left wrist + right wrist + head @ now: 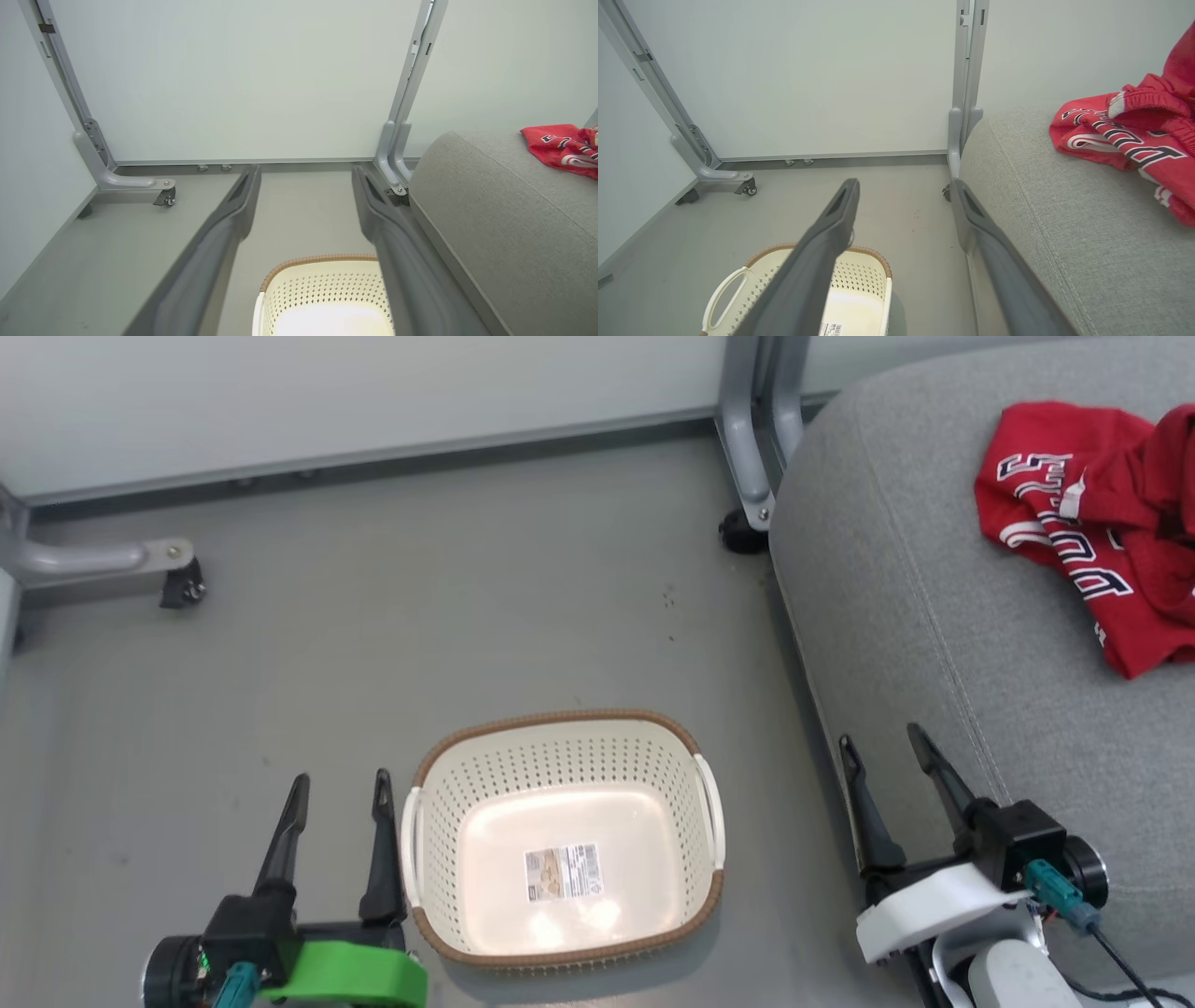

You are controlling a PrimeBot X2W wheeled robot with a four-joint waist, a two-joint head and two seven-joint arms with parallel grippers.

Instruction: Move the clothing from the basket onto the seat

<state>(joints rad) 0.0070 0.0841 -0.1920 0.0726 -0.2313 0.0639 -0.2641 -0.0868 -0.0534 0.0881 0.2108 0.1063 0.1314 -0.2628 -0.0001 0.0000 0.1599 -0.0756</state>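
The red clothing (1102, 523) with white trim and black lettering lies crumpled on the grey seat (934, 616) at the upper right; it shows as clothing (563, 147) and clothing (1134, 140) in the wrist views. The cream basket (565, 761) with a brown rim stands on the floor, holding nothing but its label sticker. My left gripper (341, 793) is open just left of the basket. My right gripper (882, 747) is open at the seat's near edge, nothing between its fingers.
Grey metal frame legs with casters stand at the far left (177, 583) and beside the seat's corner (747, 523). A pale wall panel (373, 392) closes off the back. Bare grey floor (420, 616) lies between the basket and the wall.
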